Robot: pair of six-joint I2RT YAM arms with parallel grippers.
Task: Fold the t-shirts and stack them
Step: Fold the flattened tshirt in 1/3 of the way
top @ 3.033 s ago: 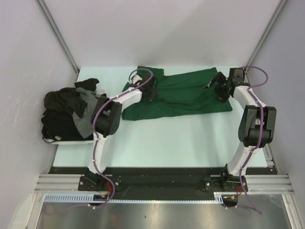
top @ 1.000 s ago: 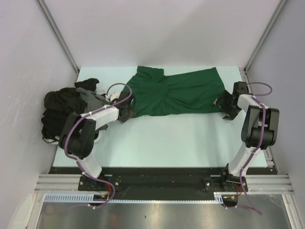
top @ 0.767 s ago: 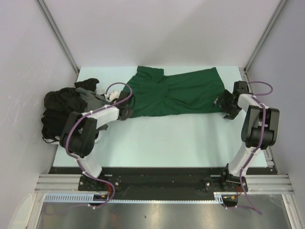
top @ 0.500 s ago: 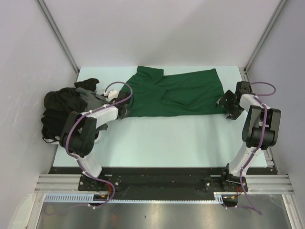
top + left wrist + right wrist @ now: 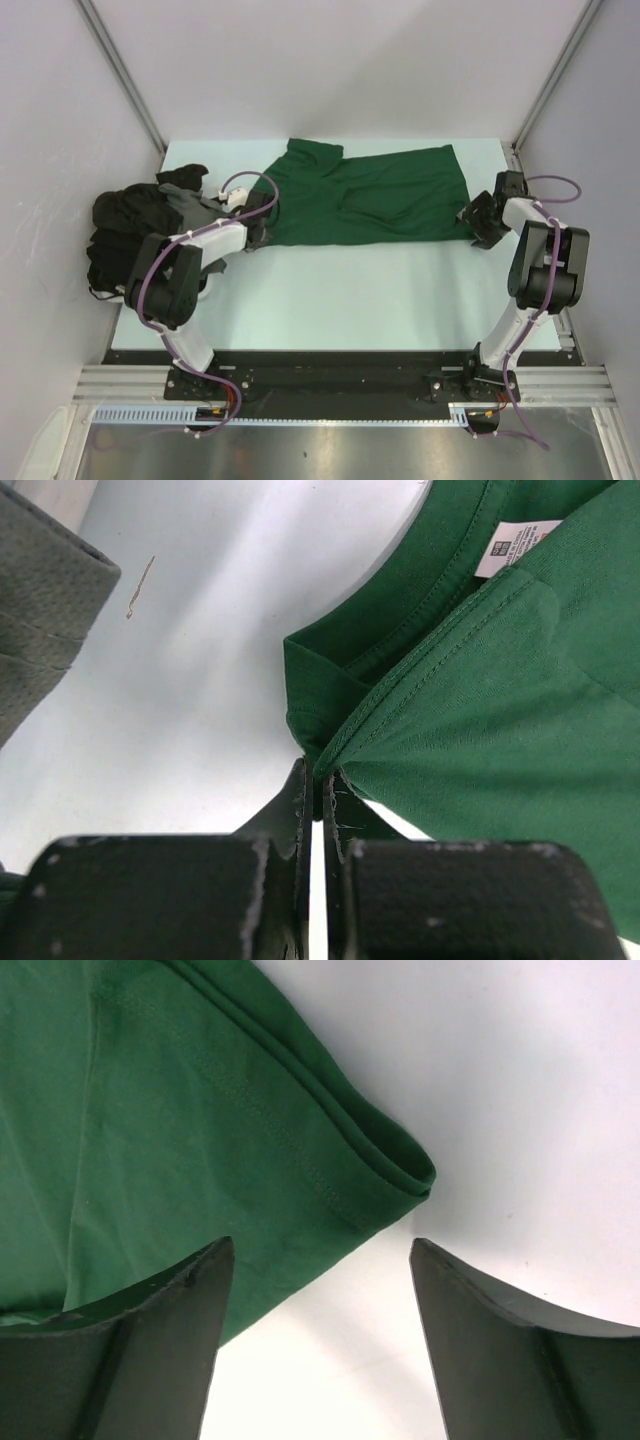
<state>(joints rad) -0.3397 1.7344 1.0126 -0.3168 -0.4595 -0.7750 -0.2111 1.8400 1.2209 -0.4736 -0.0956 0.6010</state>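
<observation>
Top external view, starting from the left: a rumpled heap of black and grey t-shirts [image 5: 135, 235] sits at the left side of the pale bench [image 5: 350, 300]. Just beside it the left arm reaches in low. The left pincer [image 5: 262, 232] is at the near-left corner of the green t-shirt [image 5: 370, 195], which lies spread flat across the far half of the bench. From the left wrist that left pincer [image 5: 316, 780] is closed tight, its two dark fingers pressed together on a folded edge of the green t-shirt [image 5: 500, 720] close to the collar. The white neck label [image 5: 515, 545] shows just beyond, and a bit of grey cloth [image 5: 40, 630] pokes in at the left edge of that view. Over on the right, the right pincer [image 5: 478, 222] sits low at the shirt's near-right corner. The right wrist view shows the right pincer [image 5: 322, 1260] with its fingers spread wide, gripping nothing. The stitched hem corner [image 5: 400, 1175] of the green t-shirt [image 5: 180, 1130] lies on the bench just ahead of the gap between them (whether either finger touches the cloth I cannot tell).
</observation>
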